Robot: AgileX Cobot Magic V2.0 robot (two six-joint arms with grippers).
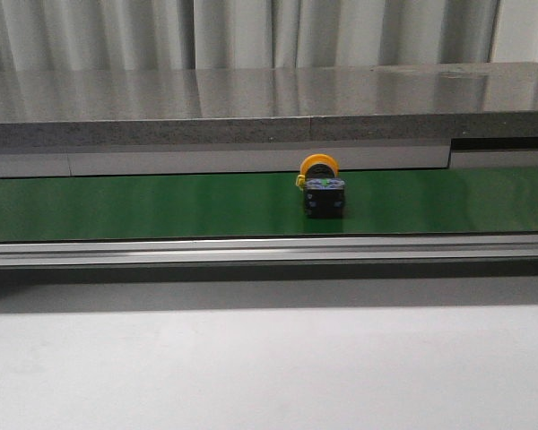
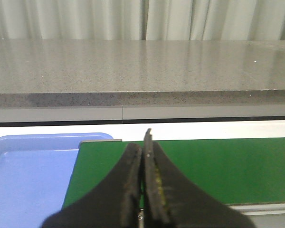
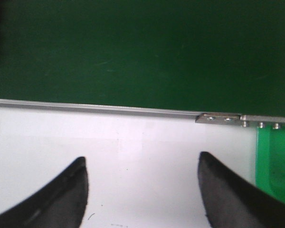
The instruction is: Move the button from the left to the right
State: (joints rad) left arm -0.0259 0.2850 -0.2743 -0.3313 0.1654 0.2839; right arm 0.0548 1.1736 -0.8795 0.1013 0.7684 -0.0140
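Observation:
The button [image 1: 323, 190] has a yellow-orange ring head on a black boxy body and stands on the green belt [image 1: 143, 204], slightly right of the middle in the front view. Neither gripper shows in that view. In the left wrist view my left gripper [image 2: 142, 140] is shut with its black fingers [image 2: 154, 175] pressed together and nothing between them, above the belt's left end [image 2: 218, 166]. My right gripper [image 3: 142, 159] is open and empty over the white tabletop [image 3: 133, 142], just short of the belt's near rail [image 3: 95, 108]. Part of the button appears at the left edge of the right wrist view.
A blue tray [image 2: 28, 175] lies beside the belt's left end. A green bin [image 3: 275, 161] sits by the belt's right end, past a metal bracket [image 3: 218, 118]. A grey stone ledge [image 1: 251, 107] and curtains run behind the belt. White tabletop [image 1: 269, 367] lies in front.

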